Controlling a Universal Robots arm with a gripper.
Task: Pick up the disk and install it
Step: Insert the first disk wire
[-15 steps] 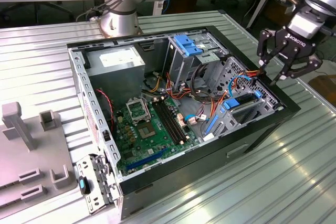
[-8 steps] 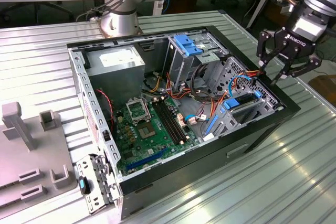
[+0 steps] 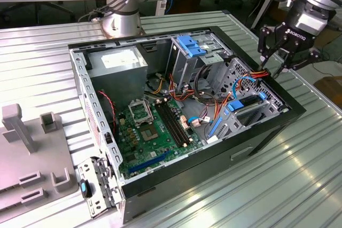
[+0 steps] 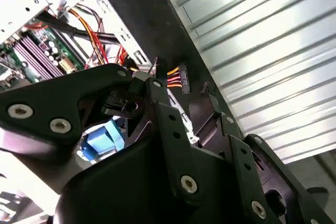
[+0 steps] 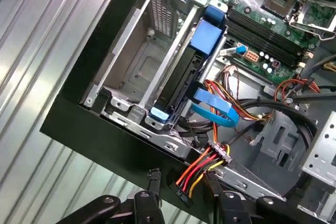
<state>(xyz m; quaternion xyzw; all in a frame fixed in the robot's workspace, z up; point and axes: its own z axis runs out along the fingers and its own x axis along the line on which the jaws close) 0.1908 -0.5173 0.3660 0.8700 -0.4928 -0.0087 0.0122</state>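
your claw (image 5: 184, 187) hangs open over the case (image 5: 89, 135) rim, a finger (image 5: 153, 182) on each side of a power plug (image 5: 177, 191) with red, yellow and black wires; whether they touch it you can't tell. just past the plug, inside the case, the disk (image 5: 181, 82) sits on edge in its bay. ribbed metal surface (image 3: 299, 185) lies below.
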